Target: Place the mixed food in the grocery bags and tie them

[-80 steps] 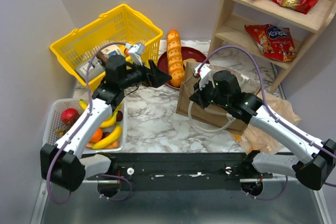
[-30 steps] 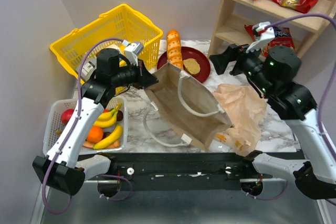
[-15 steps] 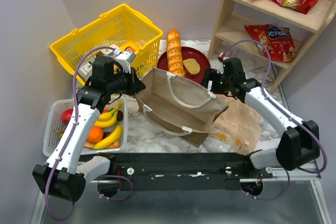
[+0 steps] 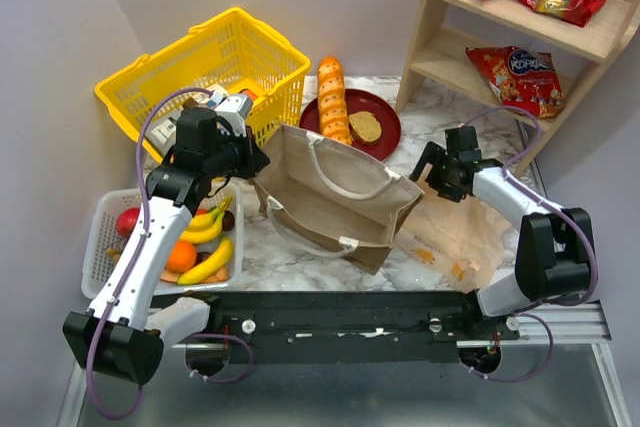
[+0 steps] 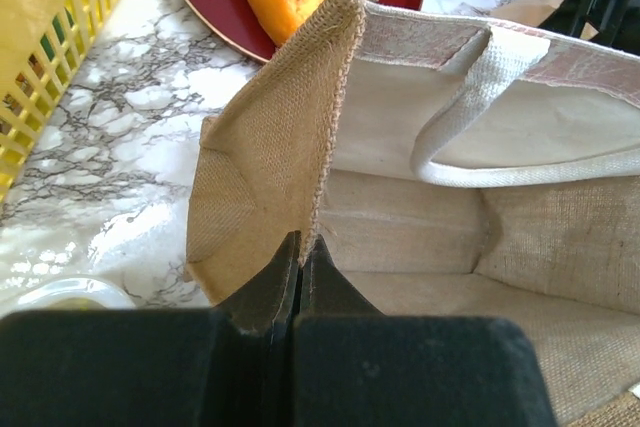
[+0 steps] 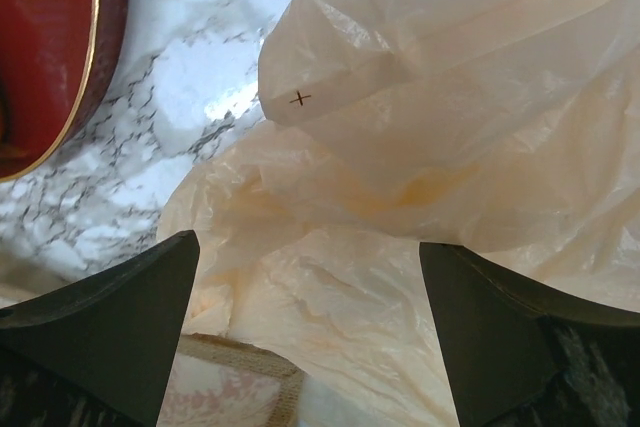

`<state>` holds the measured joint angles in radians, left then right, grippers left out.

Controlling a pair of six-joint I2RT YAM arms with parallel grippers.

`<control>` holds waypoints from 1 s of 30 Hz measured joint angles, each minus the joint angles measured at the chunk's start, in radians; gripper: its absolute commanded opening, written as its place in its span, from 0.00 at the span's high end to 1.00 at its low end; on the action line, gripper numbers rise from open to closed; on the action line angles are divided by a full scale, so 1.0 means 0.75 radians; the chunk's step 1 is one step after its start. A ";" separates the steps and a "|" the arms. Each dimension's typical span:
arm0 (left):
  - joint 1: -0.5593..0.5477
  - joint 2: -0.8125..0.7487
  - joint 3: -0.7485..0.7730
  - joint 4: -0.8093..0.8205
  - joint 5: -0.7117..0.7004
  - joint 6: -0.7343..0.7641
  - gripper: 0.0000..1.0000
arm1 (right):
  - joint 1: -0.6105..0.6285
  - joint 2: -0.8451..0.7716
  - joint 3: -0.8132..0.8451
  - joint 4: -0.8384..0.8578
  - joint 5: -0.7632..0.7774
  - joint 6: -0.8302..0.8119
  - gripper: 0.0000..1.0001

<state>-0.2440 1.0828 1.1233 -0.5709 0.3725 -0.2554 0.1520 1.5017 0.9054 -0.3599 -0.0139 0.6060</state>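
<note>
Brown bag [image 4: 345, 197] at centre of table [image 4: 265, 242], mouth upward, long axis left-right, rim clamped in left gripper [image 5: 300, 247]; right gripper [image 6: 308, 247] spread wide above plastic bag [image 6: 450, 127]; bananas [image 4: 208, 262] in white tray [image 4: 100, 217], bun [image 4: 365, 127] on red plate [image 4: 375, 102].

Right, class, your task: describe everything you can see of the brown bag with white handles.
The brown bag looks like coarse woven jute with a paler lining and two white handles. It rests on the marble table, mouth open upward, nothing visible inside. One handle arcs along the far rim; the other droops over the near rim. The left gripper holds its left corner seam, fingers shut on the fabric. Its right side touches the tan plastic bag.
</note>
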 measured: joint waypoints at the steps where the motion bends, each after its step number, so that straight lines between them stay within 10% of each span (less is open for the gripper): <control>1: 0.000 0.001 0.003 -0.001 -0.006 0.000 0.99 | -0.009 0.000 0.000 0.000 0.016 -0.001 0.00; 15: 0.000 0.002 0.048 -0.017 -0.126 0.031 0.96 | -0.132 -0.024 0.035 -0.162 0.528 -0.102 0.00; 22: -0.017 0.046 0.003 0.071 -0.095 -0.003 0.97 | 0.096 -0.396 0.080 -0.190 0.515 -0.251 0.01; 30: -0.046 0.147 -0.043 0.183 -0.037 -0.003 0.97 | 0.199 -0.359 0.680 -0.391 0.446 -0.500 0.00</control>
<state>-0.2787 1.1931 1.0912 -0.4339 0.3447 -0.2577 0.3012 1.2327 1.4155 -0.6529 0.3202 0.2306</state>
